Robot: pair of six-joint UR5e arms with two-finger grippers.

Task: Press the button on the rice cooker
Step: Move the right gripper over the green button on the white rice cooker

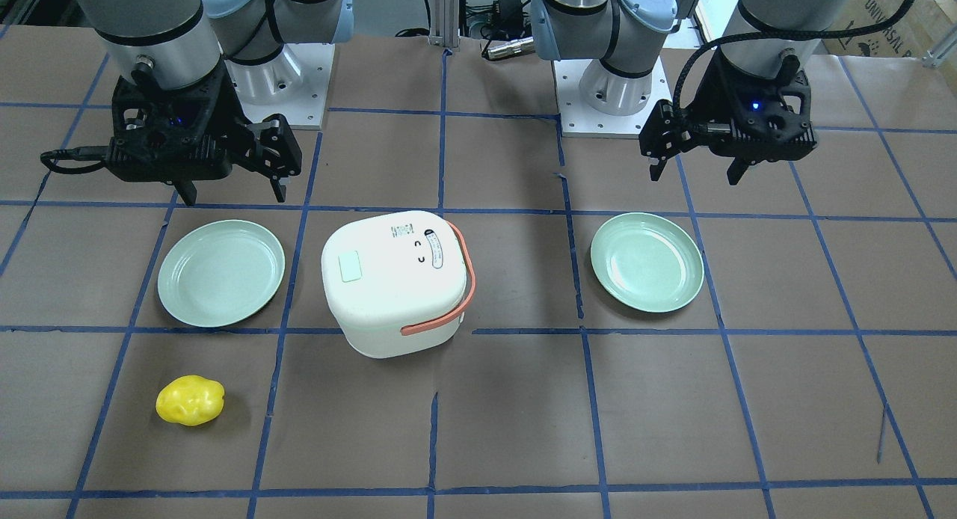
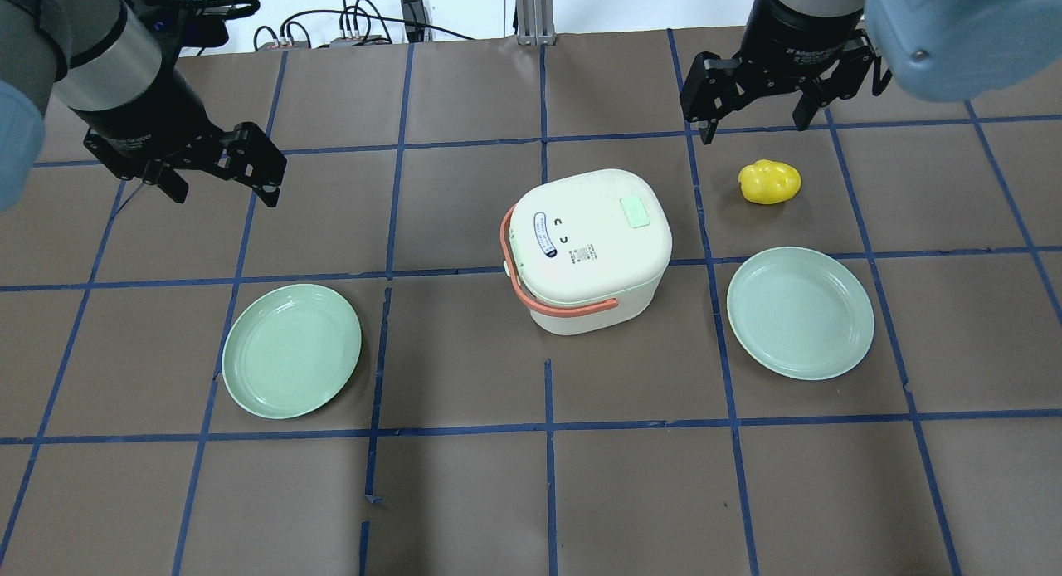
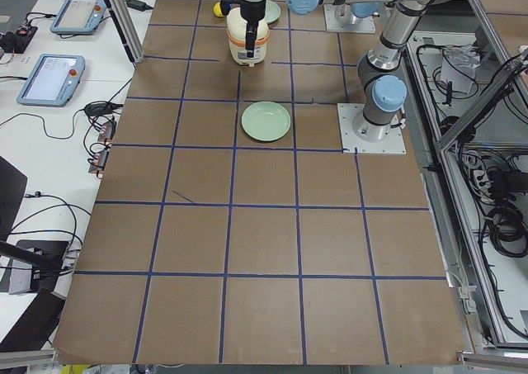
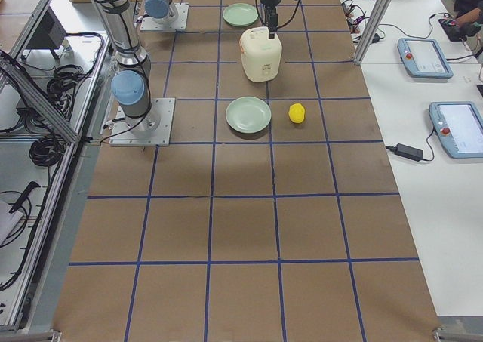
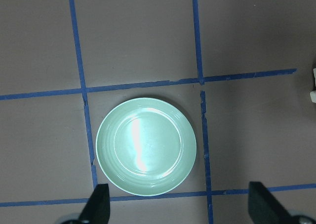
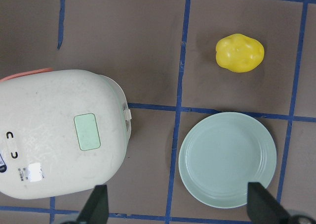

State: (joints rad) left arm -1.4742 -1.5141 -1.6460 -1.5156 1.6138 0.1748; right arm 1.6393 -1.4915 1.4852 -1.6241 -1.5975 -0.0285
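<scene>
The white rice cooker (image 2: 585, 252) with an orange handle stands mid-table. Its pale green button (image 2: 637, 212) sits on the lid, on the side toward my right arm, and also shows in the right wrist view (image 6: 87, 131) and the front view (image 1: 350, 267). My right gripper (image 2: 757, 129) is open and empty. It hovers high, beyond the cooker's right side and above a yellow lumpy object (image 2: 770, 182). My left gripper (image 2: 224, 196) is open and empty, high over the table's left, far from the cooker. In the wrist views both grippers, left (image 5: 177, 209) and right (image 6: 177, 209), show spread fingertips.
A green plate (image 2: 290, 349) lies left of the cooker, below my left gripper (image 1: 695, 176). A second green plate (image 2: 801, 312) lies right of the cooker, near the yellow object (image 6: 239, 53). Blue tape lines grid the brown table.
</scene>
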